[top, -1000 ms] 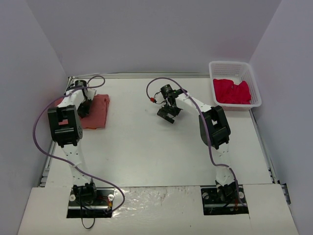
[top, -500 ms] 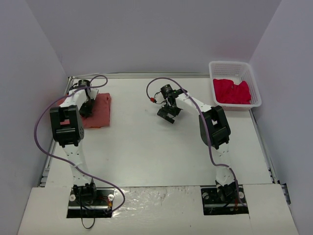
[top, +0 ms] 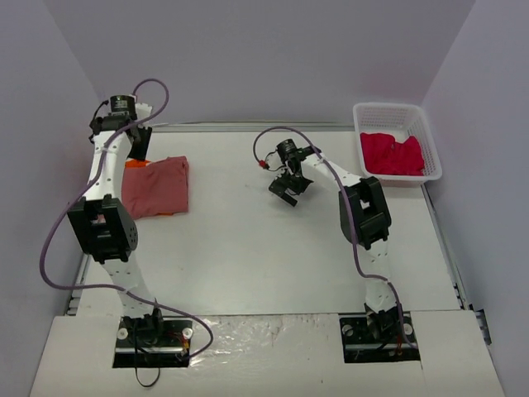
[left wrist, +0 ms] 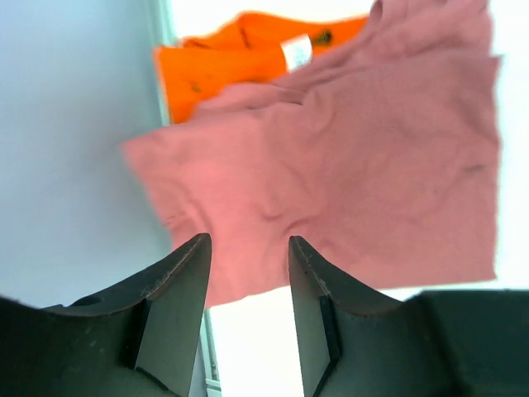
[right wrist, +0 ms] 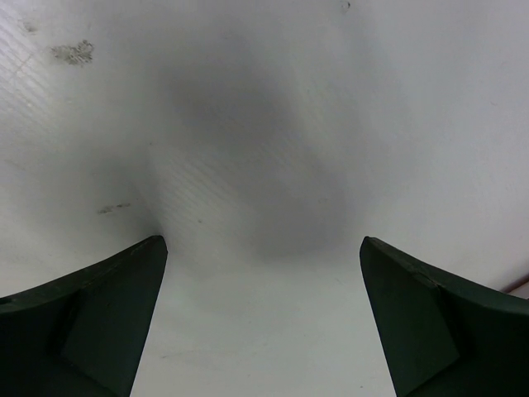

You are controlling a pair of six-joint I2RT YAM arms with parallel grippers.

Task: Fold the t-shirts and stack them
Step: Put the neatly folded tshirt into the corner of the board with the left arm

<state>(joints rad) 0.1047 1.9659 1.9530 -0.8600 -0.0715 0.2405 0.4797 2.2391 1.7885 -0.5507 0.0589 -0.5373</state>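
Your left gripper [left wrist: 248, 243] hangs raised, its jaws partly apart and gripping nothing. Below and ahead of it the folded muted brick-red cloth t-shirt [left wrist: 347, 182] lies flat on the white table [top: 248, 248]. Under its far-left corner a bright orange cloth t-shirt [left wrist: 240, 50] is mostly hidden; only a strip with a white label [left wrist: 296, 51] shows. Your right gripper [right wrist: 263, 248] stands spread wide over the middle of the table, well apart from every shirt. Farthest, the vivid crimson-pink t-shirt [top: 391, 154] lies crumpled in a white plastic basket [top: 397, 107].
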